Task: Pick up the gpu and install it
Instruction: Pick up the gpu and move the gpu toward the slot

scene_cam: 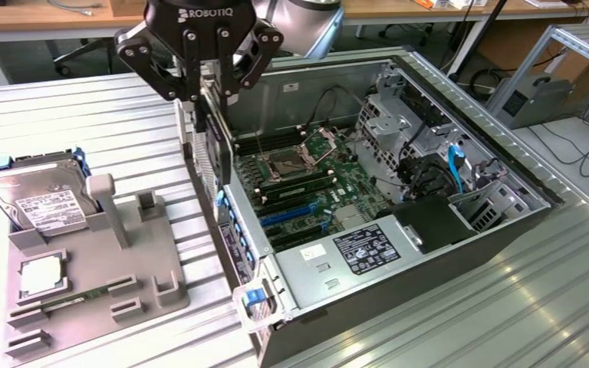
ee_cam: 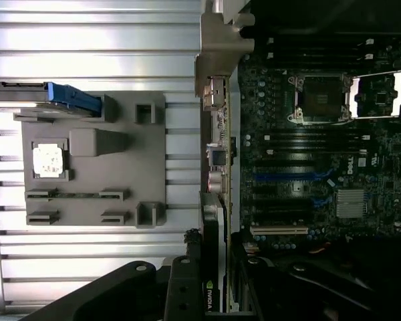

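The gpu (scene_cam: 212,134) is a thin, dark card hanging on edge from the Robotiq gripper (scene_cam: 205,96), whose jaws are clenched on its upper end. In the wrist view it runs as a narrow strip, with a pale metal bracket (ee_cam: 220,50) at the far end, small ports along its side and a green NVIDIA mark near the jaws. It is held in the air over the rear wall of the open computer case (scene_cam: 459,100), just beside the motherboard (scene_cam: 305,180), and is not seated in any slot.

The case lies on its side on the ribbed metal desk (scene_cam: 80,115) with its cover off. Inside are the motherboard with an open CPU socket (scene_cam: 292,161), blue expansion slots (scene_cam: 289,213), a power supply (scene_cam: 366,249) with a black label, and blue cables (scene_cam: 452,170) near the drive cage.

At the exterior view's left, a grey holder (scene_cam: 110,268) sits on the desk close beside the case. A silver hard drive (scene_cam: 44,203) with a white label stands at its far end in a blue frame, a CPU chip (scene_cam: 41,274) rests in a square recess, and a memory stick (scene_cam: 70,300) lies in a narrow groove.
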### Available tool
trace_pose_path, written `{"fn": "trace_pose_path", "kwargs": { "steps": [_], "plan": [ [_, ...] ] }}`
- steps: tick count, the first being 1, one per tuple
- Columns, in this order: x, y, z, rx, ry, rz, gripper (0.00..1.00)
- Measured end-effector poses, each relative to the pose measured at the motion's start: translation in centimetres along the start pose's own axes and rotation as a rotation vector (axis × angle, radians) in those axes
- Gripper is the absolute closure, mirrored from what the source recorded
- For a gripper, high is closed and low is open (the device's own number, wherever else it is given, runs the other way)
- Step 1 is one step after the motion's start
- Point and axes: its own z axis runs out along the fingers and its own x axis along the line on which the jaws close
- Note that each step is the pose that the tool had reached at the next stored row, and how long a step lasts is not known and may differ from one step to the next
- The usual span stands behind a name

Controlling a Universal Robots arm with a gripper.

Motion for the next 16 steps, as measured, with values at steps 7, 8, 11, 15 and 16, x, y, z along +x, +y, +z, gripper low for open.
{"fn": "trace_pose_path", "kwargs": {
  "steps": [7,8,11,15,16],
  "plan": [
    [-2.5,0.02,0.06,0.0000,0.0000,0.000,0.73],
    [-2.8,0.02,0.07,0.0000,0.0000,0.000,0.73],
    [-4.0,0.03,0.10,0.0000,0.0000,0.000,0.73],
    [-5.5,0.05,0.14,0.0000,0.0000,0.000,0.73],
    [-5.9,0.05,0.15,0.0000,0.0000,0.000,0.73]
  ]
}}
